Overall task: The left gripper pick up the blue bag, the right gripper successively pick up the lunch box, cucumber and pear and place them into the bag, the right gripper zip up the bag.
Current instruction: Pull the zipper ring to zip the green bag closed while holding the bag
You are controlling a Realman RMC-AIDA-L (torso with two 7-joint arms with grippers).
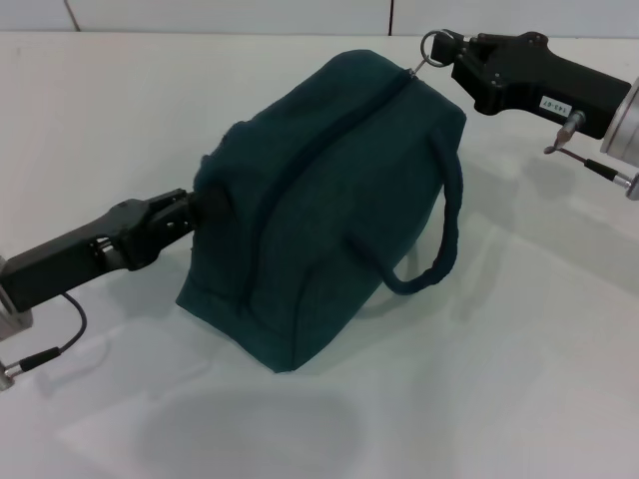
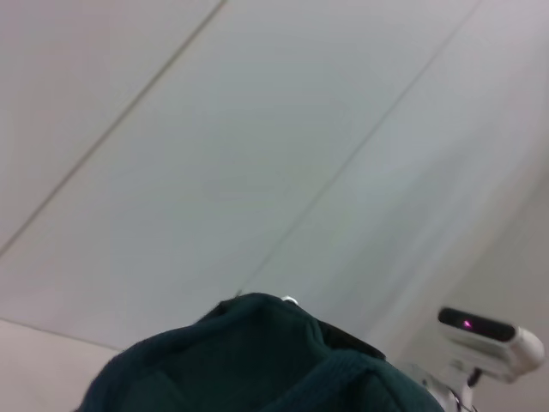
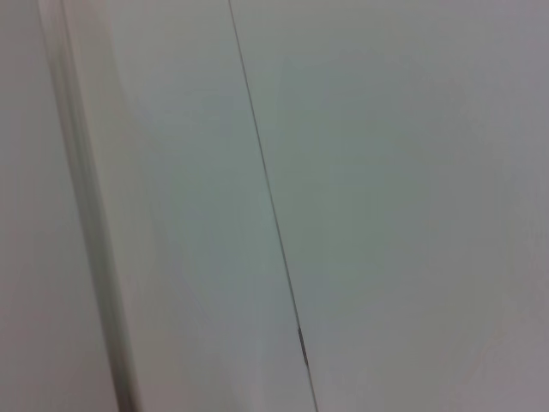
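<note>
The blue bag [image 1: 339, 200] lies tilted on the white table, and its zip line [image 1: 329, 135] looks closed along the top. My left gripper [image 1: 198, 212] is shut on the bag's near left end. My right gripper [image 1: 446, 48] sits at the bag's far right corner, shut on the ring zip pull [image 1: 431, 45]. One padded handle [image 1: 446, 235] hangs down the bag's right side. The left wrist view shows the top of the bag's fabric [image 2: 257, 360]. The lunch box, cucumber and pear are out of view.
The white table [image 1: 519, 359] spreads out around the bag, with a wall seam behind it. A white camera-like device [image 2: 491, 339] shows past the bag in the left wrist view. The right wrist view holds only a pale panel with a thin seam [image 3: 270, 206].
</note>
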